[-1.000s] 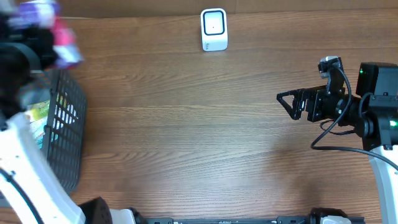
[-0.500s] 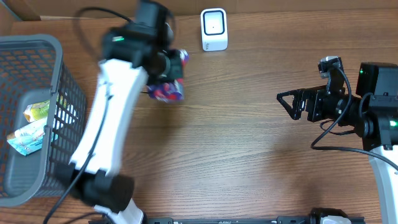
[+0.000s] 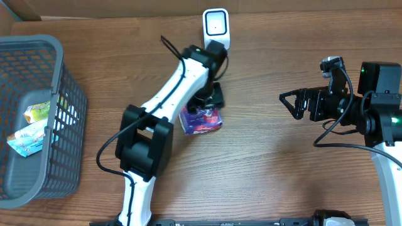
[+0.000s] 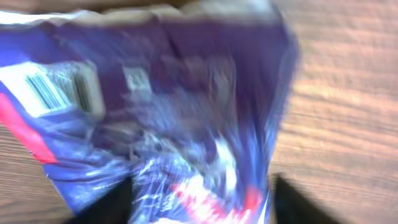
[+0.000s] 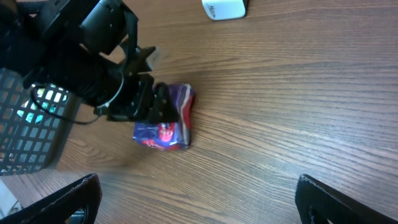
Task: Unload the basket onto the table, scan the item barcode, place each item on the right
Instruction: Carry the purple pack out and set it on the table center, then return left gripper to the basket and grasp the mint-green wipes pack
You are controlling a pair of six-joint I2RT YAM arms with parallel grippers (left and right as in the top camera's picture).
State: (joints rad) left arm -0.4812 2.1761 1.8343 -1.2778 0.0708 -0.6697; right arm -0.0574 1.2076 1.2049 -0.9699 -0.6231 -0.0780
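Swung over from the basket (image 3: 38, 47), the left gripper (image 3: 208, 100) has its jaws spread above the purple packet (image 3: 202, 120), which lies on the table just below the scanner (image 3: 216, 29). The right gripper (image 3: 295, 104) hangs wide open, well apart. Setting down looks done; next the left gripper needs to move clear of the packet.

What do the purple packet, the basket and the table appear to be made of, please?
The packet: likely thin plastic film, glossy; it crinkles and catches light. The basket: probably moulded grey plastic, matte; even open grid, thick rim. The table: wood or wood-look laminate, smooth brown; grain lines run across it.
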